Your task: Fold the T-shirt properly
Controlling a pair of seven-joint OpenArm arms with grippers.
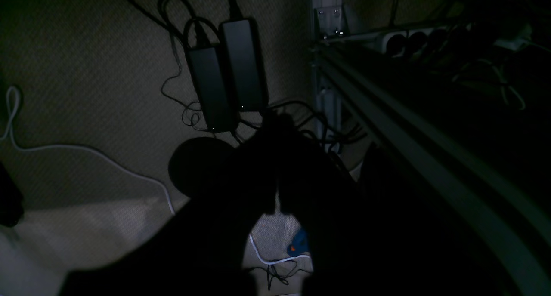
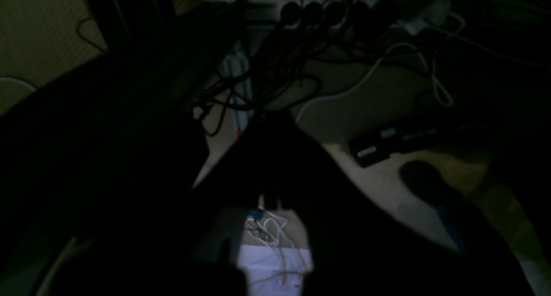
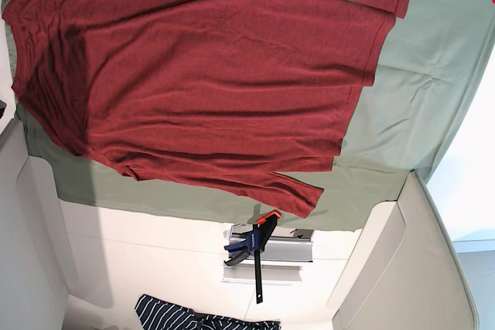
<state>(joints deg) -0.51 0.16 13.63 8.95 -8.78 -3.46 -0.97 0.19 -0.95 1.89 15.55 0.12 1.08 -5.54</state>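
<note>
Red T-shirt (image 3: 209, 75) lies spread flat on the green-covered worktop (image 3: 402, 113), its long axis running left to right across the base view. Neither arm shows there, so the nearer one cannot be told. The left claw (image 1: 277, 167) and right claw (image 2: 271, 158) are dark silhouettes over the floor, and their grip is unreadable.

Both wrist views are super dim and grainy: left gripper (image 1: 277, 134) and right gripper (image 2: 269, 134) are just black silhouettes over faintly lit floor (image 1: 86, 72). Base view's bright, even and sharp, whites nearly blown out, soft shadows on the T-shirt (image 3: 201, 75).
</note>
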